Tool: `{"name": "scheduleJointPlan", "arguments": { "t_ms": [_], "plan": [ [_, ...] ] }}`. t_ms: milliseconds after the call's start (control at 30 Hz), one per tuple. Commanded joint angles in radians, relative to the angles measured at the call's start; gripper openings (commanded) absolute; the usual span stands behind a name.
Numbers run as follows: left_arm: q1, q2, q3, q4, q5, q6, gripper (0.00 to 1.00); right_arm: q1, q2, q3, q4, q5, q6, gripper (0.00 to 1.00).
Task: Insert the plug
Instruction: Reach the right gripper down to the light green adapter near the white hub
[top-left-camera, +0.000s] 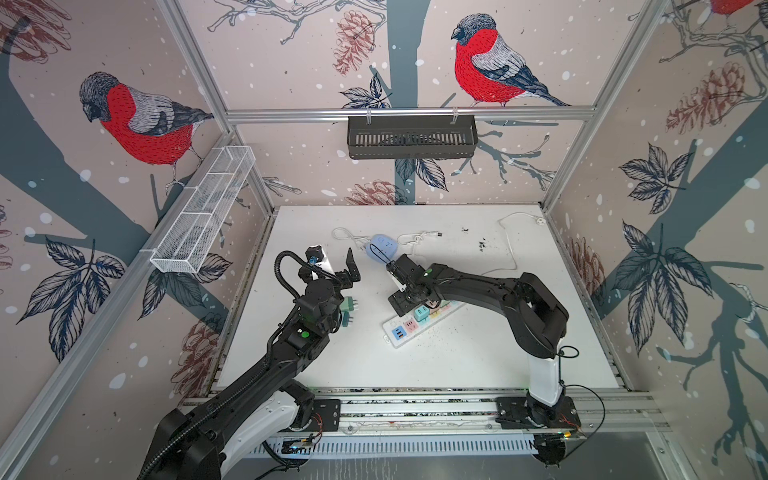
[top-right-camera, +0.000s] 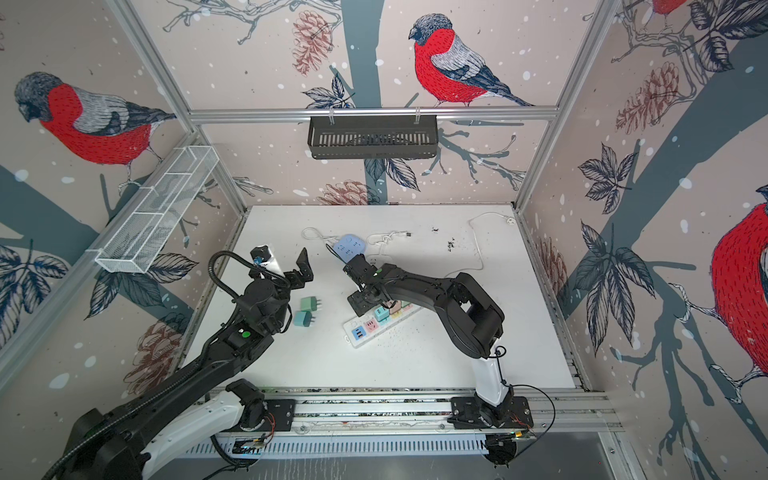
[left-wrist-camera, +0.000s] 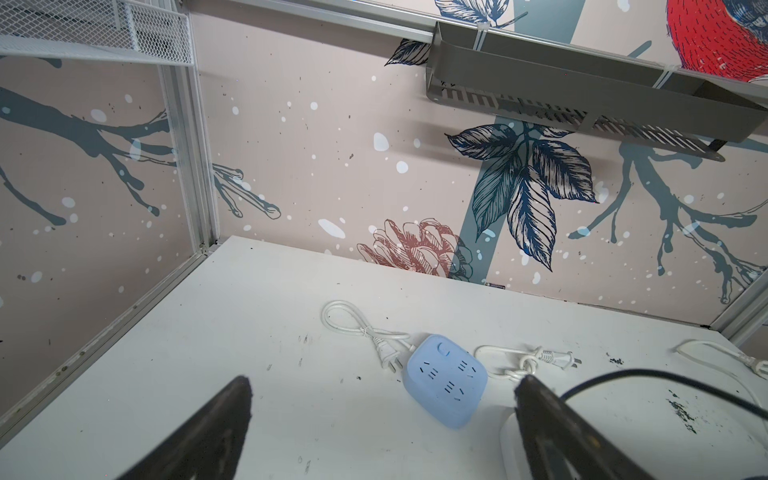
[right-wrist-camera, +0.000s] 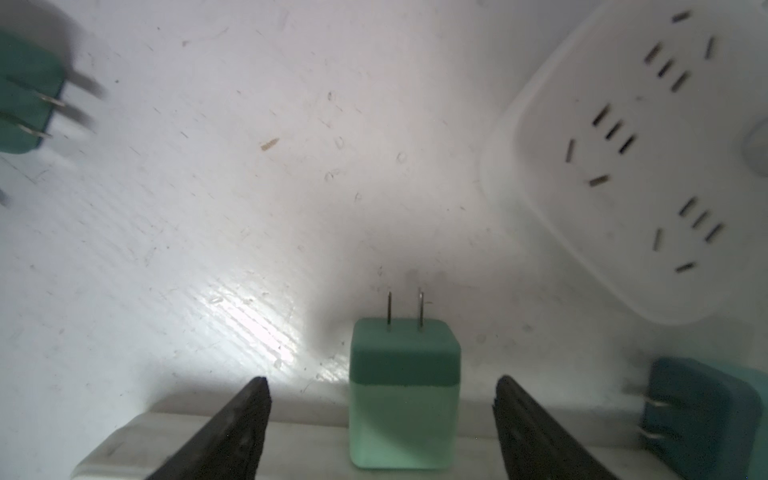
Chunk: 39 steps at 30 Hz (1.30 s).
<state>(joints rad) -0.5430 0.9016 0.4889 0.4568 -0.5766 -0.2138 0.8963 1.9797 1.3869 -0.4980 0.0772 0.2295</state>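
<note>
Right gripper (right-wrist-camera: 382, 384): jaws open, one finger on either side of the green plug (right-wrist-camera: 405, 395), with a clear gap on both sides. Nothing is held.

Left gripper (left-wrist-camera: 382, 382): jaws spread wide and empty. It hovers over the surface (left-wrist-camera: 208, 332) at left of centre in both top views.

Plug location: lower centre of the right wrist frame, resting on the long power strip (right-wrist-camera: 124, 446). Both prongs are bare and point toward the top of that frame, so the plug is not seated in any socket. Whether it lies flat or stands on the strip cannot be told.

Nearby:
- A white square socket block (right-wrist-camera: 644, 166) sits at the right of the same frame.
- A blue socket block (left-wrist-camera: 446, 380) lies lower centre in the left wrist frame.
- Spare green plugs (top-right-camera: 309, 303) lie beside the left arm, well apart from the strip.

Handling (judgement):
- The plug looks like a small, light, rigid plastic cube.
- Its smooth flat sides are probably slippery, so it may twist in the jaws under insertion force.
- The prongs are thin and stiff, and liable to bend if they meet a socket face off-line.

Best hold (judgement): across two opposite flat sides on the pale part of the body, away from the darker band at the prong end, leaving the prongs clear. A firm squeeze seems safe.
</note>
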Motion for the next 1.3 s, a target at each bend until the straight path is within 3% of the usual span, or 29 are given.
{"name": "scheduleJointPlan", "arguments": {
  "t_ms": [0,267,500,800,933,1133,1267],
  "plan": [
    [0.004,0.008,0.008,0.006,-0.002,-0.019,0.98,-0.011,0.013,-0.003,-0.005,0.017,-0.007,0.82],
    [0.004,-0.001,0.007,0.002,0.003,-0.018,0.98,-0.014,0.049,0.007,-0.011,-0.001,-0.016,0.78],
    [0.006,0.0,0.005,0.0,0.01,-0.021,0.98,-0.008,0.098,0.041,-0.031,-0.025,-0.016,0.59],
    [0.011,0.013,0.007,0.005,-0.001,-0.025,0.98,0.047,0.166,0.158,-0.058,-0.055,-0.048,0.57],
    [0.023,-0.028,-0.004,-0.017,-0.099,-0.066,0.98,0.057,0.236,0.242,-0.076,-0.054,-0.058,0.56],
    [0.125,-0.091,-0.036,-0.045,0.034,-0.121,0.98,0.056,0.234,0.229,-0.062,-0.032,-0.066,0.73],
    [0.142,-0.077,-0.027,-0.049,0.052,-0.128,0.98,0.055,0.149,0.142,-0.027,0.006,-0.066,0.87]
  ]
}}
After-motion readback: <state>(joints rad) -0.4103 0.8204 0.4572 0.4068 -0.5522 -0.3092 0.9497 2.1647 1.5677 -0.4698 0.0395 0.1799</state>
